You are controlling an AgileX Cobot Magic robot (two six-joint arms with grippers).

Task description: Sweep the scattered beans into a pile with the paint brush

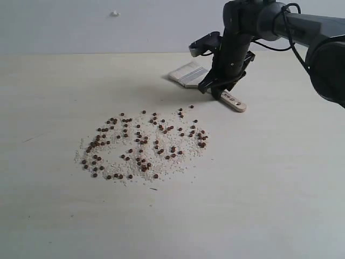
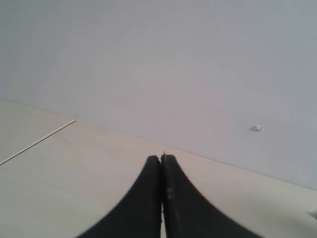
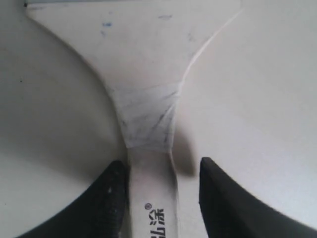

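The beans (image 1: 143,145) lie in a broad patch in the middle of the table, small dark reddish-brown dots mixed with whitish crumbs. Behind them to the right, the paint brush (image 1: 188,74) lies flat, pale bristles toward the left and wooden handle end (image 1: 234,101) toward the right. My right gripper (image 1: 218,89) stands over the handle, open. In the right wrist view the handle (image 3: 151,198) sits between the fingers (image 3: 111,198), against one and clear of the other. My left gripper (image 2: 162,157) is shut and empty, facing the wall; the exterior view does not show it.
The pale table (image 1: 269,189) ends at a grey wall behind the brush. A small white speck (image 1: 115,13) sits on that wall. A thin seam (image 2: 37,141) crosses the tabletop in the left wrist view.
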